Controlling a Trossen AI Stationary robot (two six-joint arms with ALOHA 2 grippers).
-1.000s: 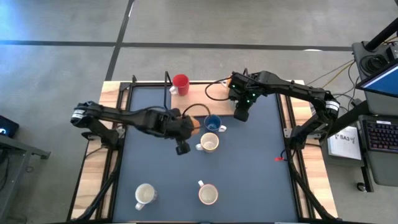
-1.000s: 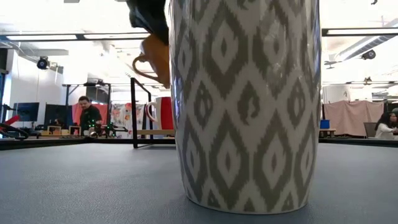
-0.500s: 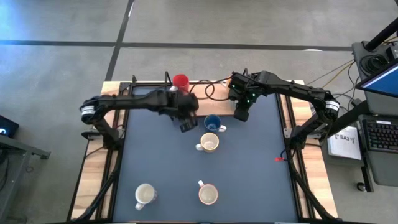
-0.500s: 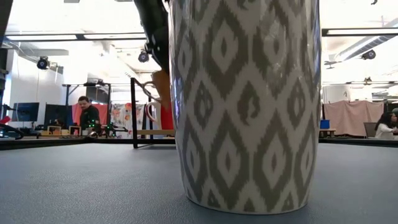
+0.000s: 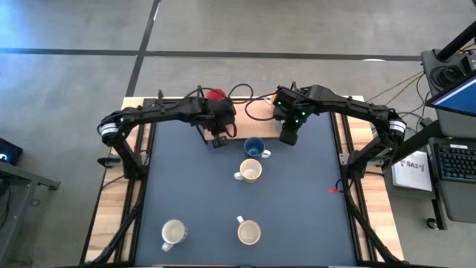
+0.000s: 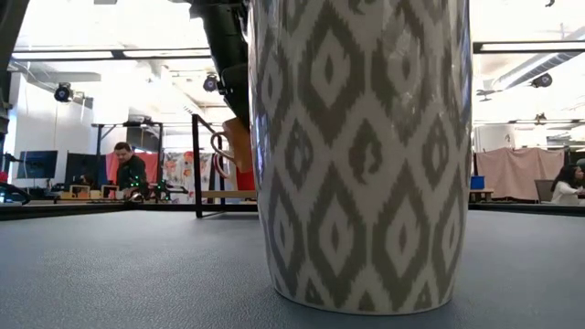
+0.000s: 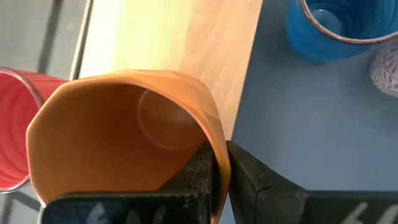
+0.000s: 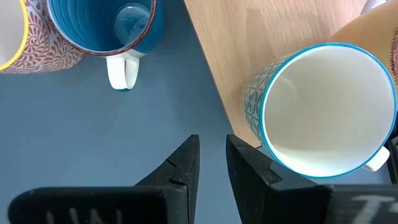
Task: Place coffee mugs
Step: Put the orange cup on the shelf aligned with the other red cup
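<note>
Now left claw (image 7: 221, 171) pinching empty orange mug (image 7: 124, 134) rim.

Blue mug (image 8: 104, 22) sits apart from teal-rimmed mug (image 8: 323, 109).

Red mug (image 5: 216, 94) mostly behind left arm

My left claw (image 7: 221, 165), black, pinches a plain orange ceramic mug (image 7: 124, 134). Beside it: a red mug (image 7: 15, 143), a blue mug (image 7: 336, 28), a cream mug with teal-patterned side (image 8: 323, 109), a grey-and-white diamond-patterned mug (image 6: 361, 155).
</note>
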